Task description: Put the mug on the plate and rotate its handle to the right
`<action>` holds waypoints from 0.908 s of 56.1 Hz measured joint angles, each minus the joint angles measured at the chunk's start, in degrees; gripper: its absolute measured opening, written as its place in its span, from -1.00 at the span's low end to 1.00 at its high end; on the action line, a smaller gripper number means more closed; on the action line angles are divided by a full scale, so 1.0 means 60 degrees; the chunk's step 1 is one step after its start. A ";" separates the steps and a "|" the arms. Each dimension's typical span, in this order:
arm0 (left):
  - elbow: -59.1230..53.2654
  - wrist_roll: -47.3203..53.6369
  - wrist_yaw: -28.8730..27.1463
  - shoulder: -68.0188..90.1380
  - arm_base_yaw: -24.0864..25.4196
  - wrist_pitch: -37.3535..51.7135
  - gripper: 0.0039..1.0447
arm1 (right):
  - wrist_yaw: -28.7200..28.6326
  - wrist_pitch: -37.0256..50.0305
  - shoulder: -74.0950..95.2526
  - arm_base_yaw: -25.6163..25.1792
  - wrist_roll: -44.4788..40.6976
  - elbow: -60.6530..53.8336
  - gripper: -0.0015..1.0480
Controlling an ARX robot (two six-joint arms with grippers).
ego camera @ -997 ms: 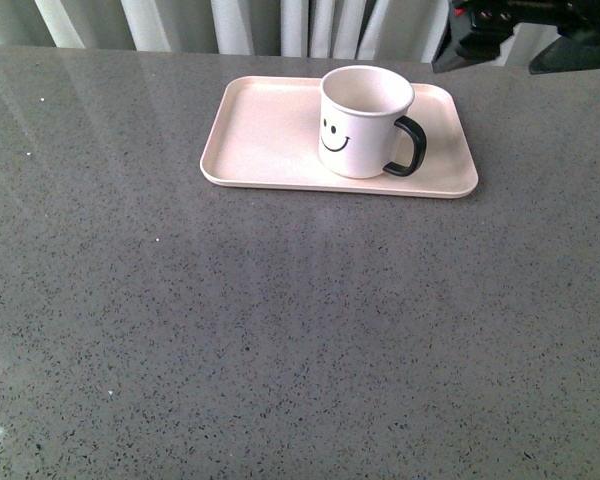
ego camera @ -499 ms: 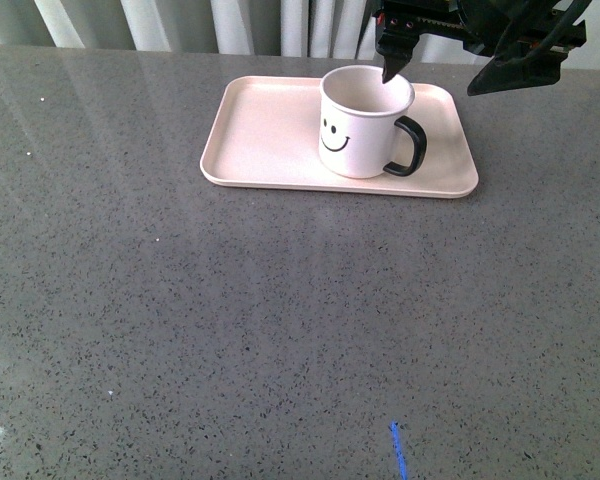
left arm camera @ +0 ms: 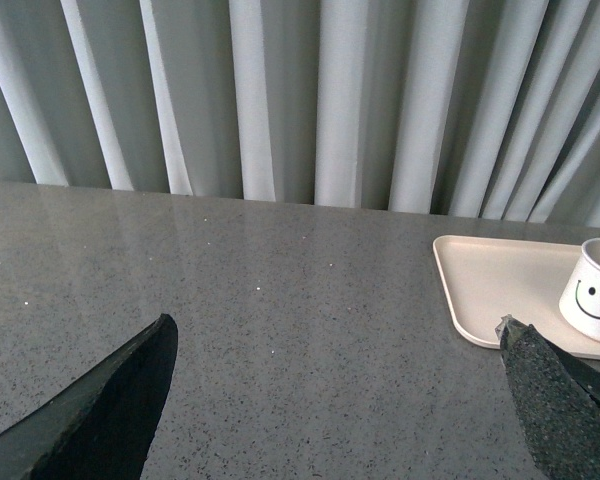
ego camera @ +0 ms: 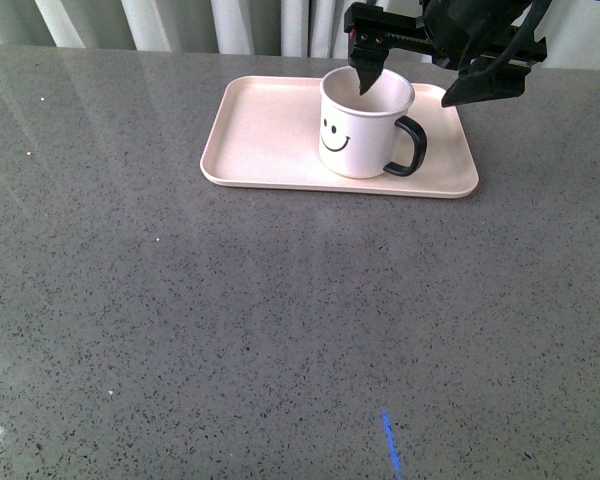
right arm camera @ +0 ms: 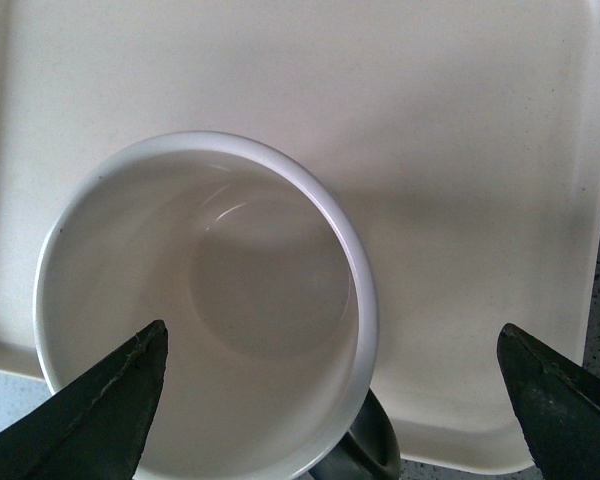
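Now that your right gripper (ego camera: 405,97) has moved in leftward from the upper right, where a second ago both its fingers already showed, the front view has it spread wide right over the mug (ego camera: 360,135). One finger dips at the mug's mouth and the other hangs out past the handle (ego camera: 408,147). The mug sits on the plate (ego camera: 265,130), straight under the gripper, handle already pointing right-ish. So the placing looks done to me, and you're probably lining up a last nudge of the handle, if it needs one. Can't tell whether that finger touches the rim.

Left wrist view: your left gripper (left arm camera: 335,400) is wide open, holding nothing, over bare counter (left arm camera: 280,280). Mug (left arm camera: 598,295) and plate (left arm camera: 490,280) sit well off beyond one finger. The mug is cut off by the frame, no handle visible.

Right wrist view: jaws wide, mug (right arm camera: 230,300) directly below, one finger over its rim, the other out over the plate (right arm camera: 460,150). Only a sliver of handle (right arm camera: 365,455) pokes out at the frame edge, so you can't read its angle here.
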 joint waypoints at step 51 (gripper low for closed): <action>0.0000 0.0000 0.0000 0.0000 0.0000 0.0000 0.83 | 0.0157 -0.0499 0.0357 -0.0011 0.0291 0.0495 -0.97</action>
